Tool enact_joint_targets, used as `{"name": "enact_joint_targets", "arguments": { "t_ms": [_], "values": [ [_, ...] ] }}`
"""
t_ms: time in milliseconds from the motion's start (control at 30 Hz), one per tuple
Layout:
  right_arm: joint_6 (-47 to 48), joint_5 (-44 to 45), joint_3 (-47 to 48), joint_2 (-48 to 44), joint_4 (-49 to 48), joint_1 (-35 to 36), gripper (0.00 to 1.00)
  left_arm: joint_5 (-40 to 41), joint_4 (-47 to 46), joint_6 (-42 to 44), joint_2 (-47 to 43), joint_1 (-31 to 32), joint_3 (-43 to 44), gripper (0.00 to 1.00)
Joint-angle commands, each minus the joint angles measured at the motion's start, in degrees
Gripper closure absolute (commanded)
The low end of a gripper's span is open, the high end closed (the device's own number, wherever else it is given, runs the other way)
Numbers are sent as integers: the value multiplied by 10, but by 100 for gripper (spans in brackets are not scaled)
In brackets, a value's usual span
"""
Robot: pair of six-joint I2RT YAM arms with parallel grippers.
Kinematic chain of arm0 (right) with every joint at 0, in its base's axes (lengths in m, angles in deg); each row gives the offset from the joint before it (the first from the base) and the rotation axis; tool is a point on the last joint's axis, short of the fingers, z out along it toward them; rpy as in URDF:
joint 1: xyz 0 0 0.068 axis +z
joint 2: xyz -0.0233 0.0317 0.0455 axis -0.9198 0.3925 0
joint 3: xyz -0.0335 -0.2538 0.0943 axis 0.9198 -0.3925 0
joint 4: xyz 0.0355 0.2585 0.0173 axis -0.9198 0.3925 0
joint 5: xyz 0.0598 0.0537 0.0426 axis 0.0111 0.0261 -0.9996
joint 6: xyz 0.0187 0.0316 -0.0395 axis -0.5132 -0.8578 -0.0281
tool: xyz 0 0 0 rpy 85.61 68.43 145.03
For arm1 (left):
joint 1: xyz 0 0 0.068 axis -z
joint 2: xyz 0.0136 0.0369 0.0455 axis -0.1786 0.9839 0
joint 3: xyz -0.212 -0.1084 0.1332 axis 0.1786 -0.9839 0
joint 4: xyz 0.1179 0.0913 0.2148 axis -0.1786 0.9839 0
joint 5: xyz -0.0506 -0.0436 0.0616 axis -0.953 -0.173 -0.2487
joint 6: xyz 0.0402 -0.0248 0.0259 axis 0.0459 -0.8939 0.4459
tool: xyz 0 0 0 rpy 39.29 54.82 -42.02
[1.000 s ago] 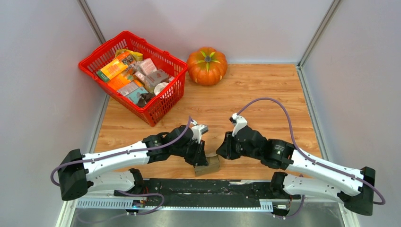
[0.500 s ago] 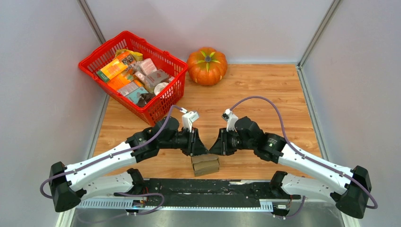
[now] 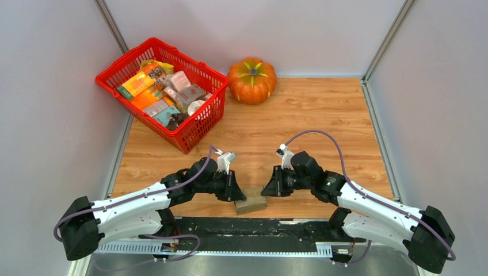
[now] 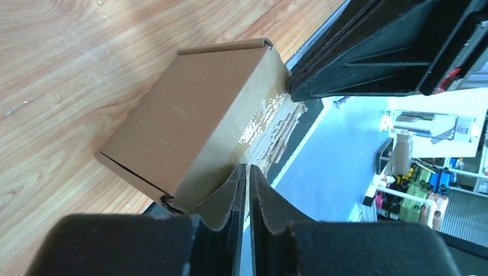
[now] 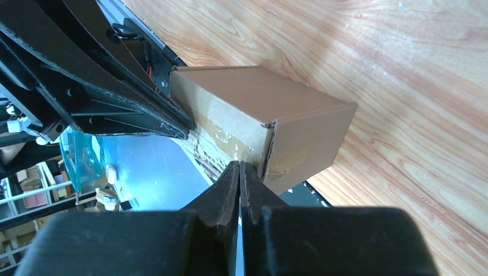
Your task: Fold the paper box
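The paper box [image 3: 251,202] is a small closed brown cardboard box lying at the table's front edge. It is in the middle of the left wrist view [image 4: 195,121] and the right wrist view [image 5: 259,106]. My left gripper [image 3: 236,195] is shut and empty, and its tips [image 4: 247,168] press against the box's near long side at its left end. My right gripper [image 3: 266,191] is shut and empty, and its tips [image 5: 239,165] touch the same side close to the right corner. The box's near side shows glossy tape and torn corrugated paper.
A red basket [image 3: 202,125] of colourful packages stands at the back left. An orange pumpkin [image 3: 251,80] sits at the back centre. The black base rail [image 3: 247,227] runs just below the box along the front edge.
Both grippers have come down and nearer to the front edge, onto the box's two ends. The box's lid still lies flat.
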Motion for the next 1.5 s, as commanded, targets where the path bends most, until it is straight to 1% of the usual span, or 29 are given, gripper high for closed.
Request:
{"name": "enact_joint_targets", "arguments": {
  "t_ms": [0, 33, 133, 200, 267, 400, 467, 500, 600, 667, 700, 833, 933, 967, 1000, 1033, 1067, 1100, 1133, 1167, 1200, 1267, 1333, 1433, 1467],
  "values": [
    [-3, -13, -12, -15, -26, -3, 94, 11, -3, 0, -19, -2, 5, 84],
    [0, -12, -7, -17, -20, -4, 94, 17, 35, 10, -23, -2, 16, 82],
    [14, -10, 22, -27, 8, -4, 93, 24, 90, 36, -42, -2, 59, 77],
    [19, -17, 44, -32, 19, -4, 92, 23, 105, 40, -51, -2, 75, 74],
    [15, -29, 53, -37, 21, -4, 90, 18, 116, 35, -68, -2, 79, 74],
    [2, -46, 45, -45, 3, -4, 89, 18, 114, 20, -87, -2, 52, 75],
    [-2, -47, 33, -43, -5, -4, 89, 15, 97, 7, -92, -2, 33, 76],
    [-6, -47, 27, -41, -13, -4, 89, 11, 87, 0, -91, -2, 10, 77],
    [-10, -51, 2, -34, -33, -3, 89, -1, 36, -21, -88, -2, -35, 78],
    [-10, -47, -11, -30, -34, -4, 89, 7, 38, -18, -82, -2, -45, 78],
    [-10, -44, -13, -29, -32, -4, 89, 10, 55, -15, -81, -2, -44, 78],
    [-3, -44, -3, -33, -6, -4, 87, 18, 96, 2, -98, -2, -23, 79],
    [13, -32, 23, -50, 32, -4, 82, 32, 142, 15, -129, -2, 14, 73],
    [24, -27, 38, -53, 43, -4, 77, 39, 158, 21, -135, -2, 26, 67],
    [30, -20, 46, -56, 65, -4, 74, 46, 196, 27, -141, -2, 51, 64],
    [35, -17, 53, -56, 75, -5, 70, 61, 217, 43, -148, -2, 64, 60],
    [52, -15, 60, -56, 87, -7, 61, 69, 238, 52, -149, -3, 75, 58],
    [60, -8, 76, -52, 112, -9, 55, 78, 279, 59, -148, -3, 95, 55],
    [71, -3, 84, -47, 125, -10, 48, 90, 296, 72, -143, -5, 103, 35],
    [90, 3, 94, -42, 152, -11, 37, 94, 312, 76, -138, -9, 110, 26],
    [101, 18, 111, -36, 168, -12, 33, 95, 335, 81, -132, -12, 112, 25],
    [120, 27, 131, -11, 200, -13, 26, 97, 348, 81, -110, -19, 110, 25],
    [144, 26, 152, 19, 210, -12, 24, 91, 338, 73, -82, -20, 104, 25],
    [158, 4, 162, 60, 201, -13, 24, 65, 280, 64, -50, -20, 89, 26],
    [158, -5, 163, 72, 187, -12, 24, 61, 247, 60, -42, -20, 84, 27]
  ]
}}
